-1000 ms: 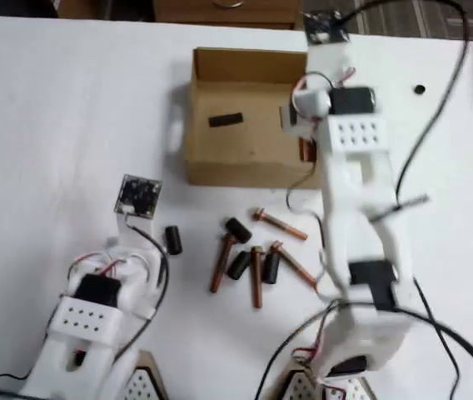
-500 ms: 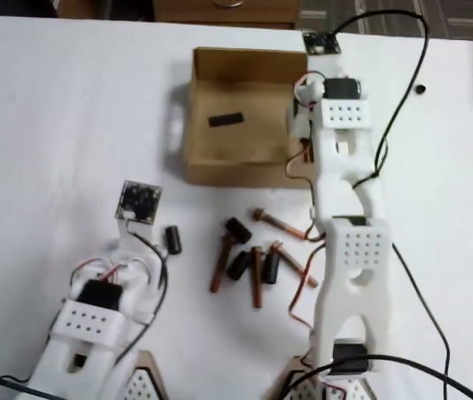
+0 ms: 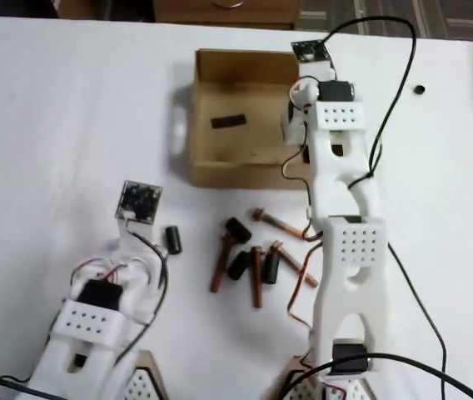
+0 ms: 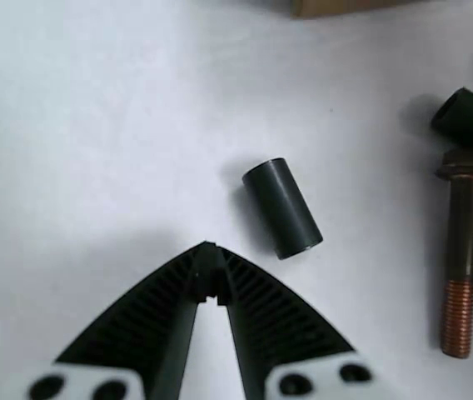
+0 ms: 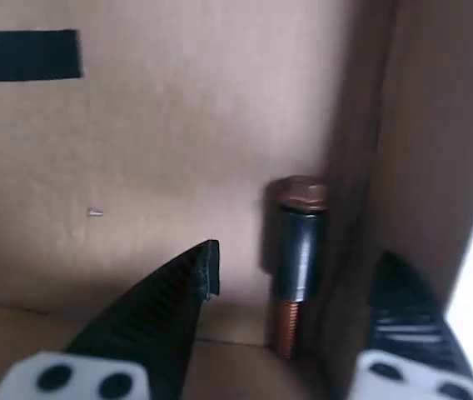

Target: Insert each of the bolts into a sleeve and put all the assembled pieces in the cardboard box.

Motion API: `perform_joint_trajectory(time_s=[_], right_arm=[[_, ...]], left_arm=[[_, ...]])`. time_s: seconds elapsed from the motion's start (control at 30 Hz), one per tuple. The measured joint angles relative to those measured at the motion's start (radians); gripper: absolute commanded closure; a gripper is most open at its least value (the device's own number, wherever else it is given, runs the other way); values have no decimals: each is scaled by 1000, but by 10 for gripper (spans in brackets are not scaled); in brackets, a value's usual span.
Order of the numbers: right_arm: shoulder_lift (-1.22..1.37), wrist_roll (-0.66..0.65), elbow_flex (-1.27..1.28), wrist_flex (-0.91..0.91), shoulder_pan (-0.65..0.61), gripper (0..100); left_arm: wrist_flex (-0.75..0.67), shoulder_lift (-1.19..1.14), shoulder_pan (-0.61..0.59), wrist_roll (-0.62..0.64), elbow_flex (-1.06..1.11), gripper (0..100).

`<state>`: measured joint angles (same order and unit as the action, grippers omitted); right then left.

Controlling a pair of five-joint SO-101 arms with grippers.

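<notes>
Bolts wearing sleeves number 1 for certain: a sleeved bolt lies inside the cardboard box, tight against its side wall. The right gripper frames it, jaws spread wide on either side and seemingly not touching it. We judge that piece delivered. A dark piece also lies on the box floor; we cannot tell whether a bolt sits inside it. Outside, on the white table just in front of the box, we count 4 bare bolts and 3 sleeves in a loose cluster. A 4th sleeve lies off to one side, near the left gripper, whose jaws are pressed together on nothing. So we reckon 4 pairings and 4 drops into the box remain.
</notes>
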<state>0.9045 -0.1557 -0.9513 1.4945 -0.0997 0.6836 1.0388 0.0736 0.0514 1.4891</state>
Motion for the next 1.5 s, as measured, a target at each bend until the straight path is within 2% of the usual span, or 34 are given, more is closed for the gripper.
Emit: perform_joint_trajectory(time_s=[0.23, 0.33, 0.47, 0.63, 0.87, 0.97, 1.23, 1.5], right_arm=[[-37, 0, -110, 157, -9, 690], [-112, 0, -144, 238, -11, 690], [-245, 0, -117, 252, -20, 690], [-479, 0, 112, 252, -63, 690], [-806, 6, 624, 252, -115, 690], [-902, 80, 821, 252, -166, 690], [-973, 476, 1208, 155, -275, 690], [-973, 525, 1321, 69, -308, 690]], left_arm=[[0, 0, 0, 0, 0, 980], [0, 0, 0, 0, 0, 980], [0, 0, 0, 0, 0, 980], [0, 0, 0, 0, 0, 980], [0, 0, 0, 0, 0, 980], [0, 0, 0, 0, 0, 980], [-72, 0, 0, 0, 43, 980], [-112, 0, 0, -2, 54, 980]])
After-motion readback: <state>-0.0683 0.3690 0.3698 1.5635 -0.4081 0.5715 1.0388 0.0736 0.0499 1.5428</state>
